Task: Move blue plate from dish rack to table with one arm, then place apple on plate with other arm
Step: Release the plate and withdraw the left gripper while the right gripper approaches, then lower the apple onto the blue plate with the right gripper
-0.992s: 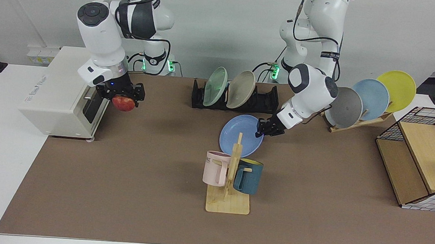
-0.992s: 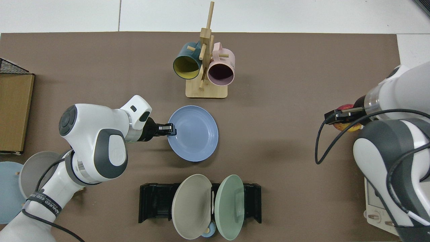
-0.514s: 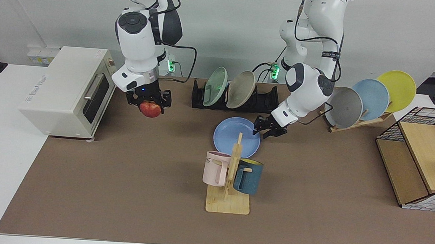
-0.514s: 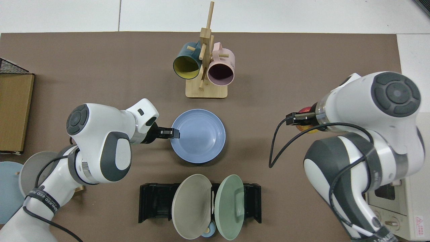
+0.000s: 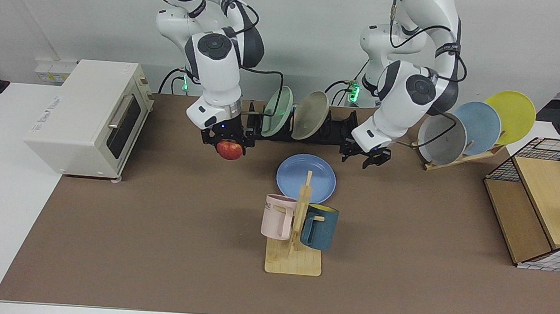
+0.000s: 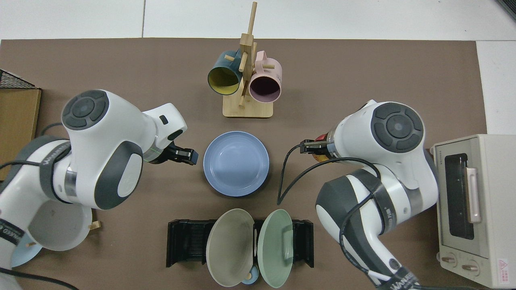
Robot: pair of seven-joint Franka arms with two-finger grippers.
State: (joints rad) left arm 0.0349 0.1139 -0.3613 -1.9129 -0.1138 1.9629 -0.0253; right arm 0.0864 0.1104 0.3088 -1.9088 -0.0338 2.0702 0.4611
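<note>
Now that left gripper [image 5: 364, 159] has let go, fingers apart, blue plate [image 5: 306, 178] lies flat on table [image 5: 155, 247]. Right gripper [image 5: 227, 142] w/ apple [image 5: 229, 150] clamped has closed in from toaster-oven side; drop onto plate likely next.

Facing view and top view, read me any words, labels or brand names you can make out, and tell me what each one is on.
No brand name legible on the toaster oven, top view.
"ME": end of a word on the pink mug, the rest hidden.
Black bands on both arms: lettering blurred, unreadable.
Oven's red sticker and side lettering: too small to read.
</note>
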